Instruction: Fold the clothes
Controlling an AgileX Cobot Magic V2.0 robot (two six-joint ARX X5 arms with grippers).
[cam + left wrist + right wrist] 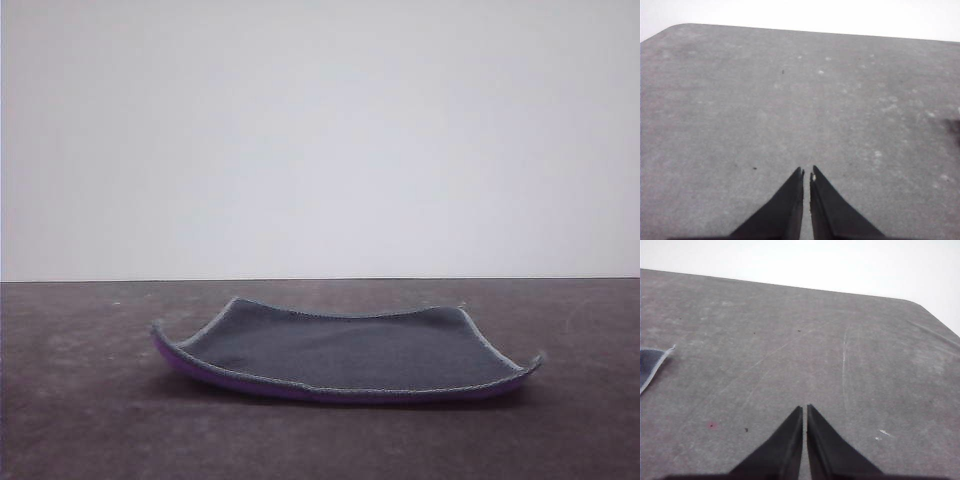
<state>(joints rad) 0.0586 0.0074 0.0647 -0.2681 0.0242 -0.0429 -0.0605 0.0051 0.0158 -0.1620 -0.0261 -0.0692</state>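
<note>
One cloth (345, 352) on the tabletop (80, 420), lying unfolded near the middle of the front view, dark grey face up. Purple underside shows along the near edge, strongest toward the 8 o'clock corner. Grey stitched edge runs all round. Corners curl up off the surface, most at 9 and 3 o'clock; the centre lies flat.

Left end effector (806, 173): fingers pressed together, only a thin slit between the tips, nothing pinched. It hangs over bare grey tabletop, well apart from the cloth. A dark smudge sits at the 3 o'clock edge of that view; cannot tell what it is.

Right end effector (805, 409): fingers pressed together as well, nothing held. Over bare scratched tabletop. One corner of the cloth (650, 367) shows at 9 o'clock of its view, grey face with pale stitching, apart from the fingertips.
</note>
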